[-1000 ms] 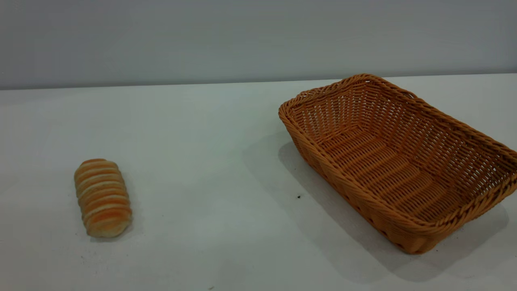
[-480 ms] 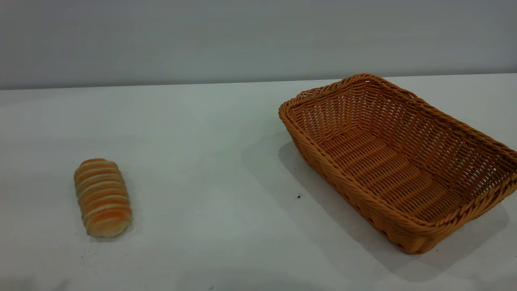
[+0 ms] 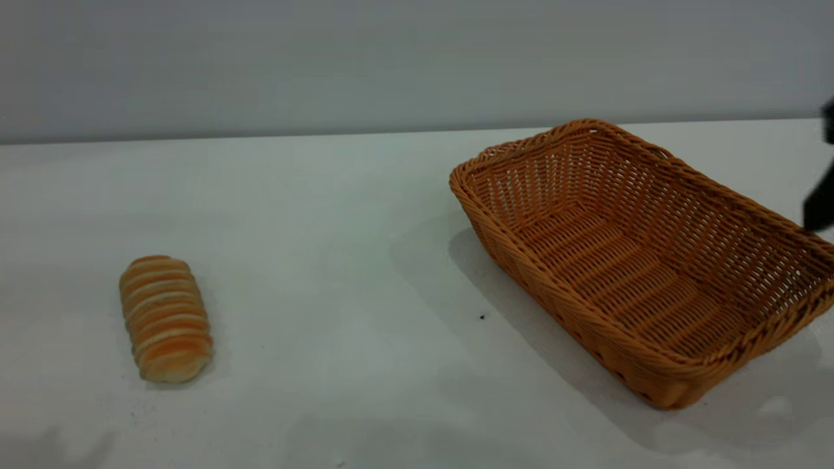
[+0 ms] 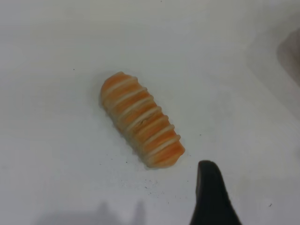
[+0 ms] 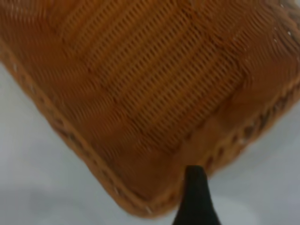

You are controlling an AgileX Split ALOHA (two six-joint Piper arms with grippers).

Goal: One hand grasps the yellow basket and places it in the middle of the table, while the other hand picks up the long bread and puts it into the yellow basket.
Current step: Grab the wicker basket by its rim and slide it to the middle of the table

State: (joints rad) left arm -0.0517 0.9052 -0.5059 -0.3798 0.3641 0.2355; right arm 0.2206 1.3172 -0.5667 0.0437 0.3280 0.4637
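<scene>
The long bread (image 3: 166, 319) lies on the white table (image 3: 339, 260) at the left, golden-orange with pale stripes. The yellow basket (image 3: 642, 260) stands empty at the right, set at an angle. My right gripper (image 3: 819, 205) shows as a dark shape at the right edge, just above the basket's far right rim. In the right wrist view its black tip (image 5: 194, 197) hangs over a corner of the basket (image 5: 140, 84). My left gripper (image 4: 211, 197) is a black tip just beside one end of the bread (image 4: 140, 119), above the table. It is out of the exterior view.
A grey wall runs behind the table's far edge. A small dark speck (image 3: 482, 317) lies on the table left of the basket. Bare white tabletop lies between bread and basket.
My right gripper has come into the exterior view at the right edge. Faint shadows have spread along the table's front edge. Bread and basket have not moved.
</scene>
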